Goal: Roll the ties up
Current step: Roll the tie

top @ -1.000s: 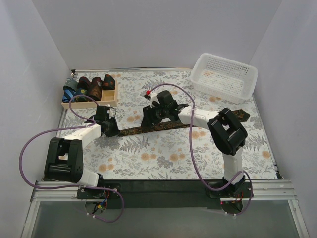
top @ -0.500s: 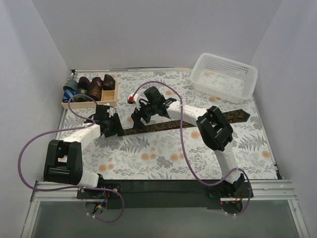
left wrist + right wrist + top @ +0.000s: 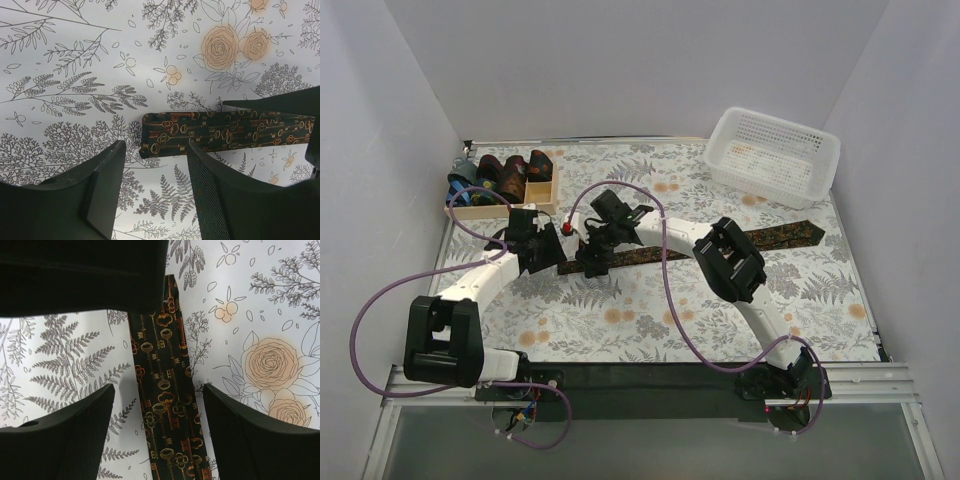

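Observation:
A dark tie (image 3: 785, 236) with a gold-orange key pattern lies flat across the table, its narrow end at the left. My left gripper (image 3: 562, 258) is open just short of that end. In the left wrist view the tie (image 3: 225, 131) ends just beyond my open left gripper (image 3: 156, 150). My right gripper (image 3: 591, 264) is open and straddles the tie close to the left gripper. In the right wrist view the tie (image 3: 167, 405) runs lengthwise through my open right gripper (image 3: 159, 390). Neither gripper holds anything.
A shallow wooden tray (image 3: 496, 207) at the back left holds several rolled ties (image 3: 510, 175). A white mesh basket (image 3: 775, 155) stands at the back right. The left gripper's body (image 3: 85, 275) fills the top of the right wrist view.
My right gripper has moved left along the tie to near its narrow end. My left gripper has risen slightly.

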